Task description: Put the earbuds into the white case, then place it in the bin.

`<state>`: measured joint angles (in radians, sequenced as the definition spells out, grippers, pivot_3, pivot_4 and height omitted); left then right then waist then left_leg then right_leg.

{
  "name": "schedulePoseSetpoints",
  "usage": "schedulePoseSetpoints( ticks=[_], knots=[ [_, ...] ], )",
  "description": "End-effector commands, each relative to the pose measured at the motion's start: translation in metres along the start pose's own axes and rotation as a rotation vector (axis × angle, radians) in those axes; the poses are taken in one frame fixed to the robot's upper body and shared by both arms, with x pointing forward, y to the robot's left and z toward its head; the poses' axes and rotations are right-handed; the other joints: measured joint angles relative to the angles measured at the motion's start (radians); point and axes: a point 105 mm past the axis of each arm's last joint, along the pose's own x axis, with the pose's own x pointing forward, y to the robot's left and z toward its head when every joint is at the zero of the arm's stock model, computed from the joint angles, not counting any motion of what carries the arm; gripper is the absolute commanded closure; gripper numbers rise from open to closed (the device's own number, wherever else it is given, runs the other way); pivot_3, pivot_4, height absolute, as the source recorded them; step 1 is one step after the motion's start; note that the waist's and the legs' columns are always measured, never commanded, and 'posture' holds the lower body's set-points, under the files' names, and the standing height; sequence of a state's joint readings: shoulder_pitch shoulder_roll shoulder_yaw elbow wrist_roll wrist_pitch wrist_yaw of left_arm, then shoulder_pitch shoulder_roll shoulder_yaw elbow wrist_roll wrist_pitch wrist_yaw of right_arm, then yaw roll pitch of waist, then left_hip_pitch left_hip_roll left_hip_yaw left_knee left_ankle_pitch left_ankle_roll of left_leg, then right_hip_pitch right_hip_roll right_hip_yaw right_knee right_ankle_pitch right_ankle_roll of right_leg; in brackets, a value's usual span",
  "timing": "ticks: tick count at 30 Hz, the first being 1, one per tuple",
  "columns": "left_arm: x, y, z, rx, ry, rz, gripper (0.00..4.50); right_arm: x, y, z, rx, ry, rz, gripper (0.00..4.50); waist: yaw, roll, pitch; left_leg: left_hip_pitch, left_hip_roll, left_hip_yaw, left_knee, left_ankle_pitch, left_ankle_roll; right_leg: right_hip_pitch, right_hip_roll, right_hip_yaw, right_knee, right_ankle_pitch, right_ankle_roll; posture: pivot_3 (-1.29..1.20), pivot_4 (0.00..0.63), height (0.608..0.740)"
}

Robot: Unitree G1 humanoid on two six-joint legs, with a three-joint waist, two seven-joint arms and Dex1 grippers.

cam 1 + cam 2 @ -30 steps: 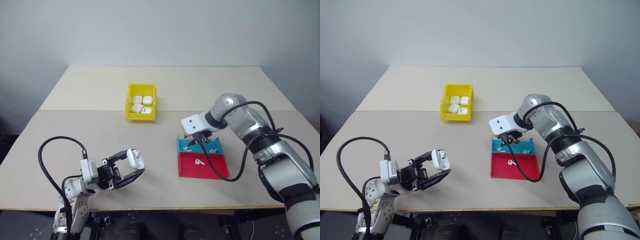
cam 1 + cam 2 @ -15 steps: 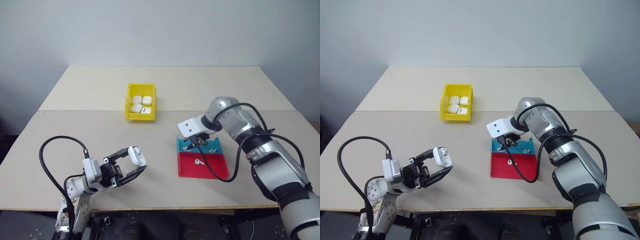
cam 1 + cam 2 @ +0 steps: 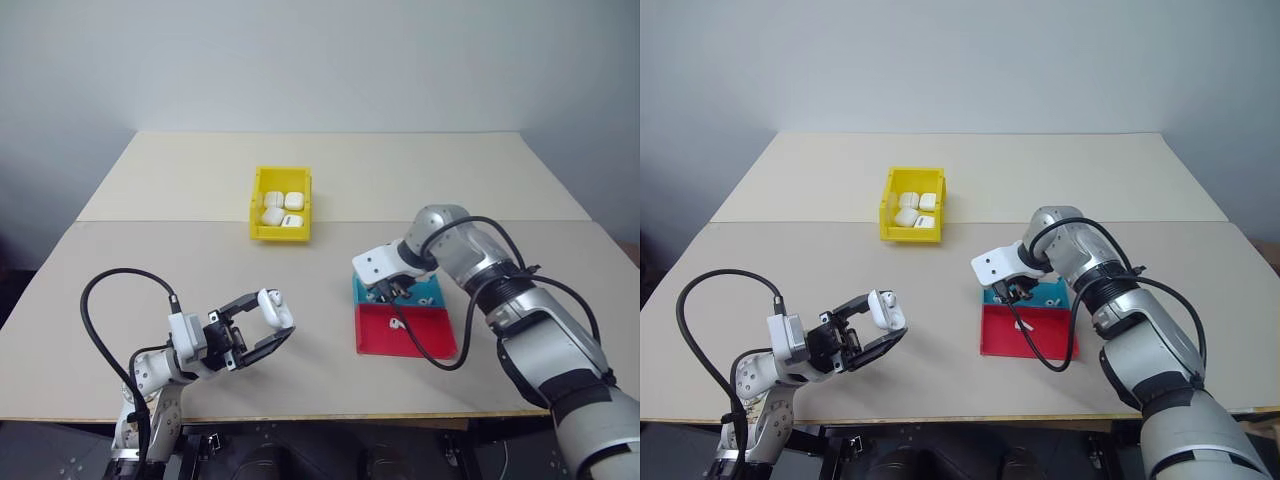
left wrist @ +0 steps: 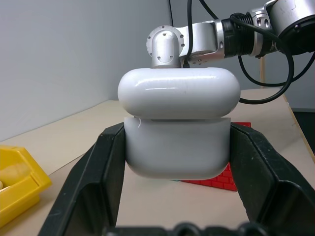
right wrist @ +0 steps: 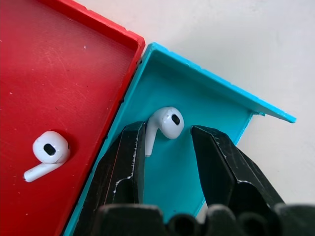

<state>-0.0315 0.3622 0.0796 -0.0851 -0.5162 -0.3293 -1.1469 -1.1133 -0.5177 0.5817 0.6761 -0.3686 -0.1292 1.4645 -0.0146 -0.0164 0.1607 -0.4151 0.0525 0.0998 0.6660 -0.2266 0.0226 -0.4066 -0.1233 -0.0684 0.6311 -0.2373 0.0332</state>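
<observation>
Left gripper (image 3: 262, 322), lower left, clamps the case (image 4: 178, 123). Right gripper (image 5: 166, 147), parted, straddles an earbud (image 5: 164, 123) in the teal tray (image 5: 197, 96); red tray (image 5: 74, 73) adjoins.

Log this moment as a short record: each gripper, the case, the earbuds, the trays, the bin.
left gripper: shut on the case, held above the table, lid up
right gripper: open, down in the teal tray, fingers either side of an earbud, not closed on it
red tray: touching the teal tray, one earbud lying in it
bin: yellow, farther back on the table, several white cases inside
</observation>
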Motion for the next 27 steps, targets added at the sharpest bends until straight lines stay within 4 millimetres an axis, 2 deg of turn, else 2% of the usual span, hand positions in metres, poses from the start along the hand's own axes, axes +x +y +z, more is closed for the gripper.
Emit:
schedulePoseSetpoints(
  ticks=[1, 24, 27],
  knots=[
    [0.0023, 0.0021, 0.0092, 0.049, -0.029, -0.004, 1.71, -0.0017, -0.0031, 0.0020, -0.016, 0.009, -0.019, 2.60, 0.000, 0.000, 0.000, 0.000, 0.000, 0.000, 0.000, 0.000, 0.000, 0.000, 0.000, 0.000, 0.000, 0.000, 0.000, 0.00, 0.150, 0.740],
    [0.0019, 0.0028, 0.0084, 0.054, -0.025, -0.003, 1.71, 0.0019, 0.0008, 0.0048, -0.042, -0.007, -0.006, 2.60, 0.000, 0.000, 0.000, 0.000, 0.000, 0.000, 0.000, 0.000, 0.000, 0.000, 0.000, 0.000, 0.000, 0.000, 0.000, 0.00, 0.150, 0.740],
    [0.0016, 0.0021, 0.0080, 0.053, -0.023, -0.005, 1.71, 0.0022, 0.0033, 0.0055, -0.059, -0.015, 0.004, 3.07, 0.000, 0.000, 0.000, 0.000, 0.000, 0.000, 0.000, 0.000, 0.000, 0.000, 0.000, 0.000, 0.000, 0.000, 0.000, 0.00, 0.150, 0.740]
  ],
)
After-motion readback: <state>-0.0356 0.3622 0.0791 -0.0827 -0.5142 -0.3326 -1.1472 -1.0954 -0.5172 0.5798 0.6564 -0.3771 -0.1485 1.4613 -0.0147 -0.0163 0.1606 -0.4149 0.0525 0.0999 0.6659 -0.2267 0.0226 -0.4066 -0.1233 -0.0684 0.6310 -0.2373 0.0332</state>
